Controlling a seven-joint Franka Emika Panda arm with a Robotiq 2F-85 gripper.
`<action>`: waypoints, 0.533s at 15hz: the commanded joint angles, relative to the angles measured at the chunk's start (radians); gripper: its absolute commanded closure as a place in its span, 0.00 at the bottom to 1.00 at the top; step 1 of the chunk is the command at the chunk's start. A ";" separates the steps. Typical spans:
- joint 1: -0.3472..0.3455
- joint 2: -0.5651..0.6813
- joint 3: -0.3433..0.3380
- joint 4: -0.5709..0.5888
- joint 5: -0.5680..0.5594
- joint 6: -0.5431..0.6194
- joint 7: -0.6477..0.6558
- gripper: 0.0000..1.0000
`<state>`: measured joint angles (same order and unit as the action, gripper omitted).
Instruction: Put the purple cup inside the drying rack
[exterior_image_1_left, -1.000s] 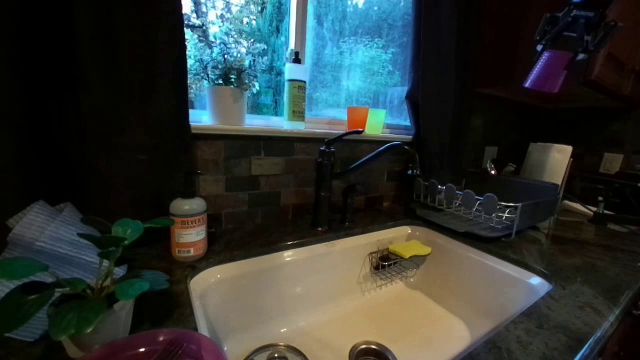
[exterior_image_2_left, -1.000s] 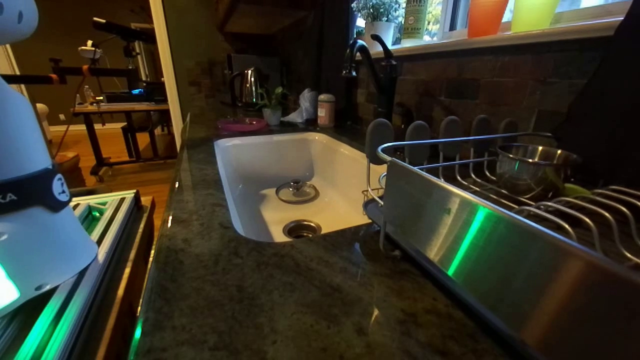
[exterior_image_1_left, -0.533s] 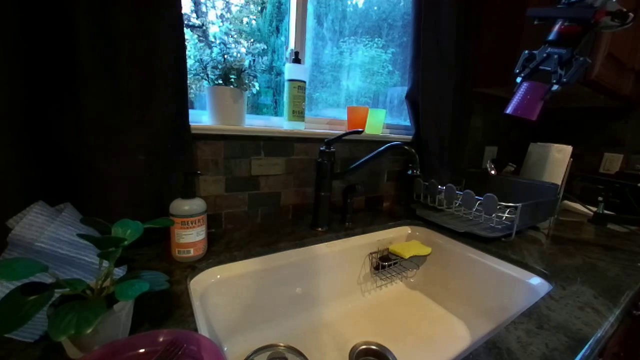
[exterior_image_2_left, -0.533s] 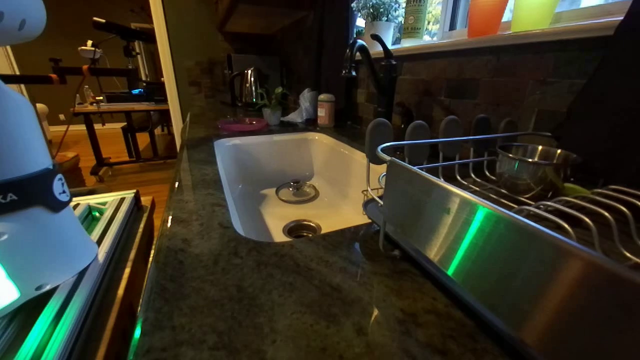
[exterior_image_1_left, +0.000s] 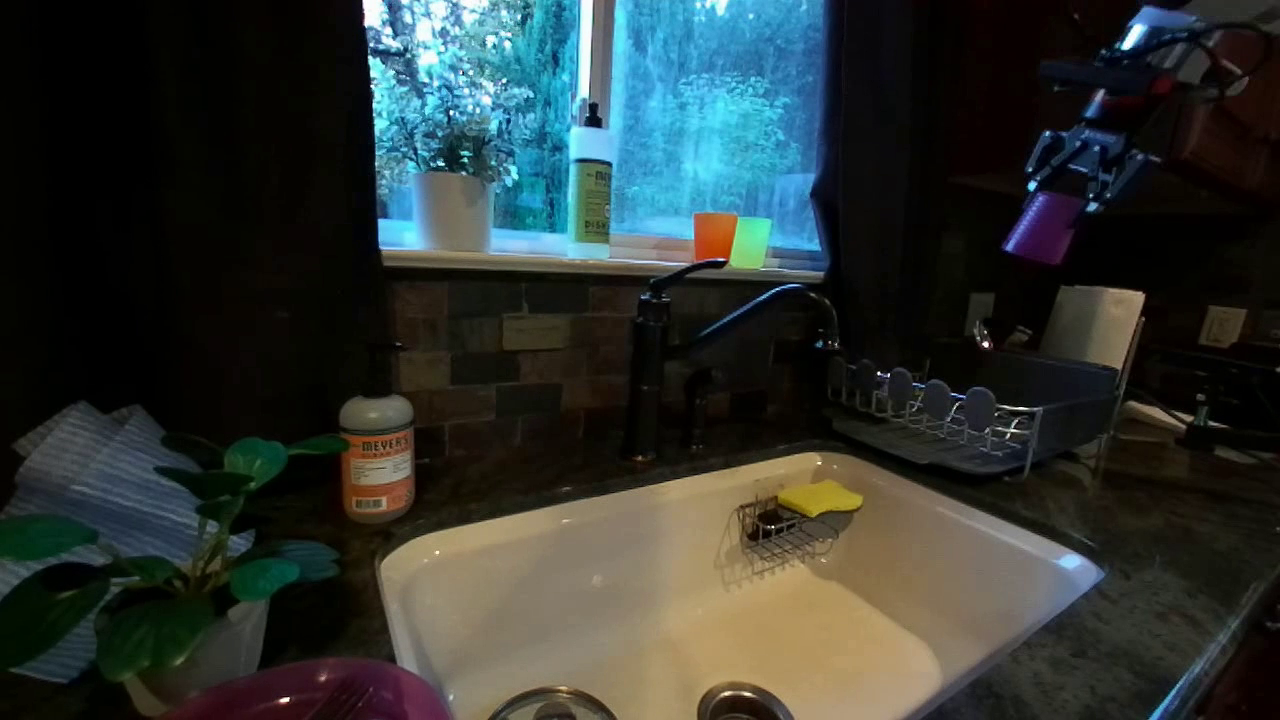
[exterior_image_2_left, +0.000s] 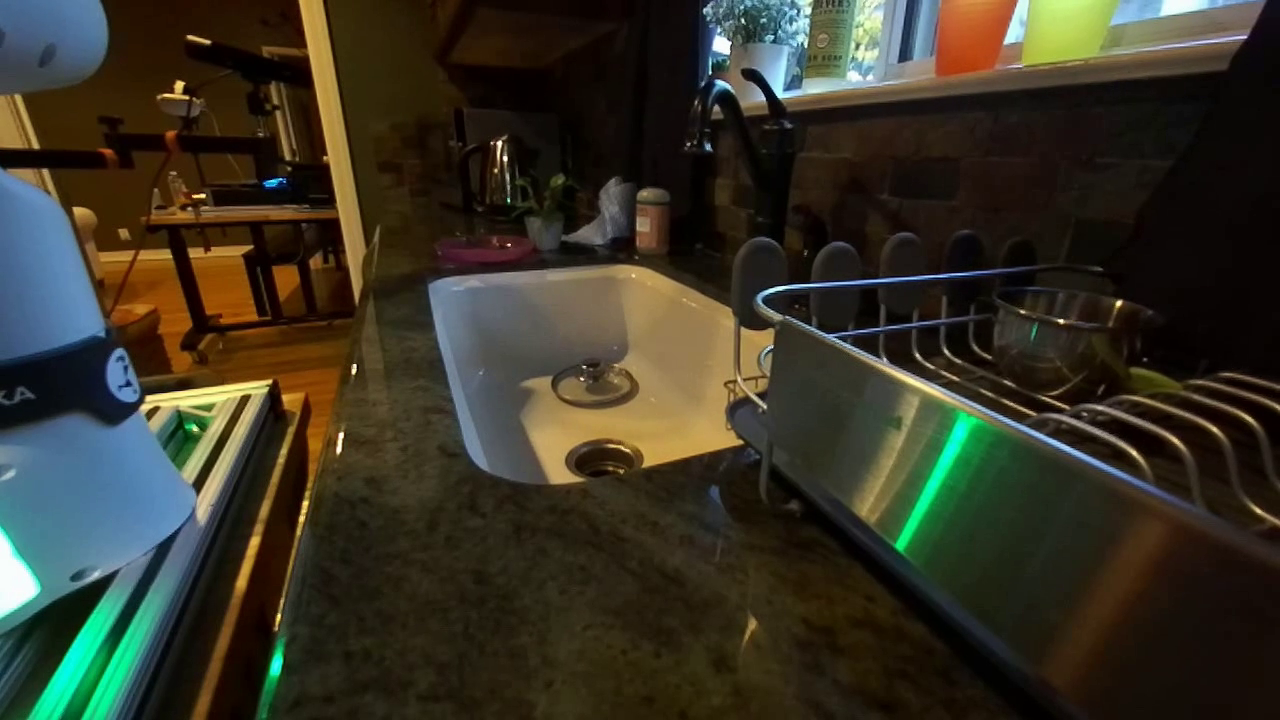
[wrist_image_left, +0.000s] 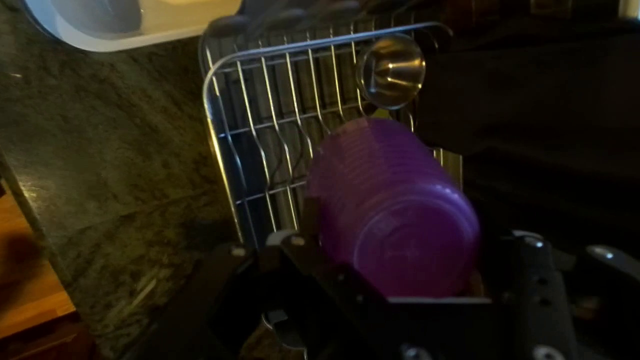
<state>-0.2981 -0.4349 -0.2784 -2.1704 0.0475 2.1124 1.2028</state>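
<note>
My gripper (exterior_image_1_left: 1072, 192) is shut on the purple cup (exterior_image_1_left: 1040, 232) and holds it in the air above the drying rack (exterior_image_1_left: 1078, 408). In the wrist view the cup (wrist_image_left: 395, 200) sits between the fingers. Its closed base faces the camera and its mouth points away, down toward the rack. The cup is tilted in an exterior view. The wire rack (wrist_image_left: 272, 125) lies below and beyond the cup, which hides part of it. The rack's steel end panel shows in an exterior view (exterior_image_2_left: 900, 460). There the gripper and cup are out of view.
A steel bowl (wrist_image_left: 391, 71) sits in the rack at its far corner. The white sink (exterior_image_1_left: 500, 580) lies beside the rack, with the black faucet (exterior_image_1_left: 650, 370) behind it. Orange (exterior_image_1_left: 714, 238) and green (exterior_image_1_left: 751, 243) cups stand on the windowsill. A magenta dish (exterior_image_1_left: 320, 690) lies left of the sink.
In an exterior view my gripper has come down and to the left with the purple cup held in it, closer above the rack. The rack and other objects have not moved.
</note>
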 joint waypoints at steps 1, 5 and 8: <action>-0.009 0.165 -0.006 0.012 0.090 0.150 -0.025 0.55; 0.005 0.335 0.018 0.055 0.138 0.190 0.019 0.55; 0.012 0.422 0.018 0.086 0.171 0.156 0.040 0.55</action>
<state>-0.2922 -0.0980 -0.2598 -2.1366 0.1720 2.2944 1.2169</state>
